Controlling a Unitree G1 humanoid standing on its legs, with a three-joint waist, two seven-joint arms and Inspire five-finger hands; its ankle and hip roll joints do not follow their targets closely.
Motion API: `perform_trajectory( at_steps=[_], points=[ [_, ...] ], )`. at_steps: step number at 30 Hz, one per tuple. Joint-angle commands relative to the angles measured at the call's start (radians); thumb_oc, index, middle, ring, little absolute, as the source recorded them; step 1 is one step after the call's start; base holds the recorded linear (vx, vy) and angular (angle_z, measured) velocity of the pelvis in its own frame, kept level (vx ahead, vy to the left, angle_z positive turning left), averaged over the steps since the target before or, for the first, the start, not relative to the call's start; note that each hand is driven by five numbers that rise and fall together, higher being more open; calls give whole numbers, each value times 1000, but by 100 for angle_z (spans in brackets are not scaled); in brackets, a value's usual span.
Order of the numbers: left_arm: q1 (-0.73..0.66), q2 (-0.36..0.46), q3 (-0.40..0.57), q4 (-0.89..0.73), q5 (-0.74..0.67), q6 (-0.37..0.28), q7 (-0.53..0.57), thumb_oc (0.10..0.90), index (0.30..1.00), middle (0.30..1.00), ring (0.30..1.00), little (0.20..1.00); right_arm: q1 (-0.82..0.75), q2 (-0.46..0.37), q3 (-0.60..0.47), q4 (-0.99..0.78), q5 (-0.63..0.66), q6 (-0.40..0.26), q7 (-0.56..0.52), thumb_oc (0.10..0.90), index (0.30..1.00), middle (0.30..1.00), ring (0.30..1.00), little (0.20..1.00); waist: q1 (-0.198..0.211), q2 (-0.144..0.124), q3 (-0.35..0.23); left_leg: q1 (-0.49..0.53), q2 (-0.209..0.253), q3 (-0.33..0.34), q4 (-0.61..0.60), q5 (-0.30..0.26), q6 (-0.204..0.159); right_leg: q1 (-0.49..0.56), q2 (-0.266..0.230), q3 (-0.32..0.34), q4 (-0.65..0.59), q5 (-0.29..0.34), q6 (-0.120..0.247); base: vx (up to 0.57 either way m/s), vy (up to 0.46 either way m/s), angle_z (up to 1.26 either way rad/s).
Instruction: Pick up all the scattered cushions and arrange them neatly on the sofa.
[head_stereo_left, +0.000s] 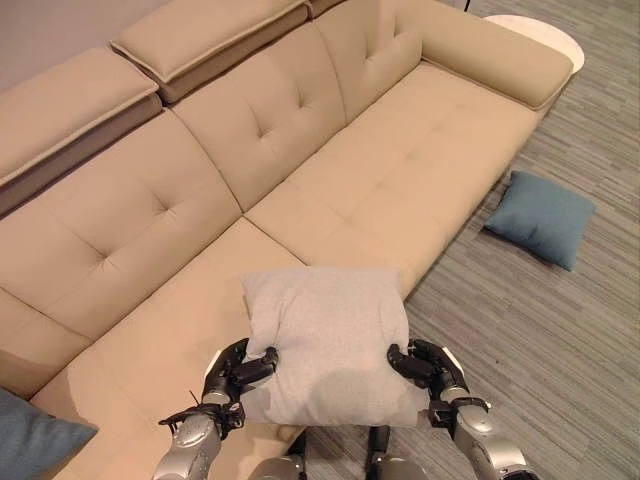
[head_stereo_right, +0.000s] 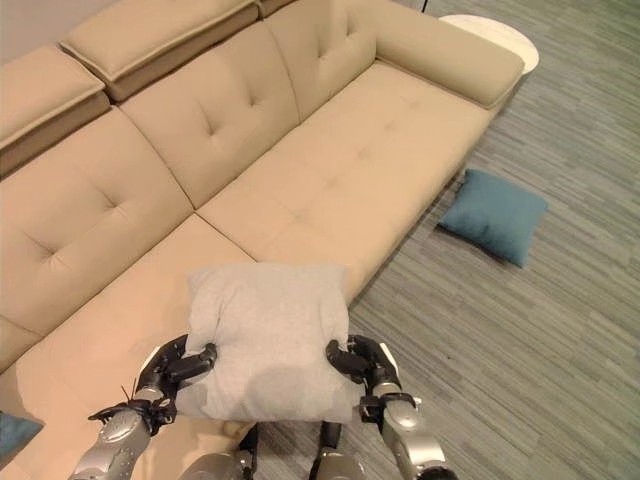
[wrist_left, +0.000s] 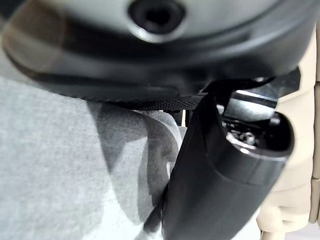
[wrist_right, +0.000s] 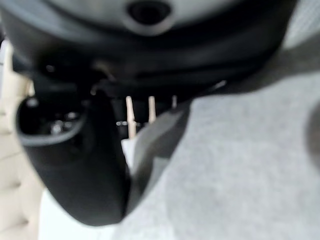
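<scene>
Now, grey cushion (head_stereo_left: 330, 335) lying flat — near-square, left hand (head_stereo_left: 238, 372) and right hand (head_stereo_left: 425, 365) fingers grasping its side edges — above sofa (head_stereo_left: 380, 170)

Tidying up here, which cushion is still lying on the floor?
The blue cushion right of the sofa. The grey cushion is gripped by the left hand and right hand.

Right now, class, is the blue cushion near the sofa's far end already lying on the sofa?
No, the blue cushion lies on the floor beside the sofa, off its seat.
</scene>
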Motion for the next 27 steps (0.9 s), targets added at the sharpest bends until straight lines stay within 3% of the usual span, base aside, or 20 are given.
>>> perform_trajectory(
  at_steps=[1, 3, 5, 9, 12, 14, 16, 18, 21, 23, 27],
  points=[
    [-119, -55, -94, -100, 4, -77, -67, 400, 300, 300, 300, 300, -91, 78, 51, -186, -19, -118, 88, 400, 300, 300, 300, 300, 15, 4, -84, -21, -10, -95, 148, -148, -5, -3, 8, 74, 33, -55, 42, 91, -168, 38],
    [-126, -58, -97, -94, 0, -77, -59, 400, 300, 300, 300, 300, -92, 72, 48, -189, -11, -120, 81, 400, 300, 300, 300, 300, 8, 2, -92, -17, -2, -119, 138, -146, -20, -19, 10, 117, -9, -38, 44, 109, -196, 45],
    [-128, -54, -95, -90, -4, -86, -54, 400, 300, 300, 300, 300, -93, 72, 50, -184, -3, -125, 75, 400, 300, 300, 300, 300, 6, -4, -97, -10, 11, -144, 135, -144, -41, -20, 11, 115, -20, -33, 49, 128, -263, 39],
    [-134, -60, -109, -83, 5, -83, -45, 400, 300, 300, 300, 300, -71, 50, 33, -183, 1, -132, 59, 400, 300, 300, 300, 300, 1, -9, -115, -24, 60, -180, 127, -113, -99, 39, 23, 30, -75, -53, 22, 97, -320, 54],
    [-132, -85, -119, -66, 4, -81, -41, 400, 300, 300, 300, 300, -70, 35, 24, -184, 12, -139, 54, 400, 300, 300, 300, 300, -7, -4, -115, -58, 98, -165, 167, -73, -127, 85, 40, -36, -122, -57, 3, 45, -255, 107],
    [-112, -100, -117, -55, -3, -73, -41, 400, 300, 300, 300, 300, -68, 33, 24, -180, 21, -133, 57, 400, 300, 300, 300, 300, -8, -3, -112, -68, 103, -110, 193, -62, -116, 114, 46, -65, -146, -61, -11, 47, -193, 59],
    [-96, -105, -113, -44, 9, -66, -47, 400, 300, 300, 300, 300, -51, 34, 22, -183, 26, -130, 69, 400, 300, 300, 300, 300, -4, -11, -117, -71, 50, -90, 193, -96, -93, 138, 51, -76, -175, -59, -16, 46, -135, 32],
    [-91, -109, -104, -47, 17, -64, -44, 400, 300, 300, 300, 300, -34, 40, 9, -186, 19, -127, 58, 400, 300, 300, 300, 300, 0, -19, -122, -111, -9, -26, 186, -95, -59, 145, 56, -94, -182, -59, -18, -8, -55, 40],
    [-88, -101, -95, -54, 23, -59, -38, 400, 300, 300, 300, 300, -46, 50, 5, -190, 14, -124, 51, 400, 300, 300, 300, 300, 16, -25, -124, -135, -32, -25, 191, -99, -53, 127, 68, -90, -152, -70, -20, 41, 4, 29],
    [-82, -95, -88, -59, 28, -57, -34, 400, 300, 300, 300, 300, -50, 62, 8, -195, 4, -124, 53, 400, 300, 300, 300, 300, 26, -32, -121, -128, -48, -59, 188, -102, -44, 111, 68, -100, -80, -85, -18, 57, 28, -16],
    [-66, -85, -71, -66, 34, -56, -35, 400, 300, 300, 300, 300, -55, 78, 11, -202, -16, -118, 62, 400, 300, 300, 300, 300, 33, -35, -113, -88, -43, -66, 166, -116, -10, 54, 36, -106, 88, -81, 21, 51, 51, -10]
  ],
)
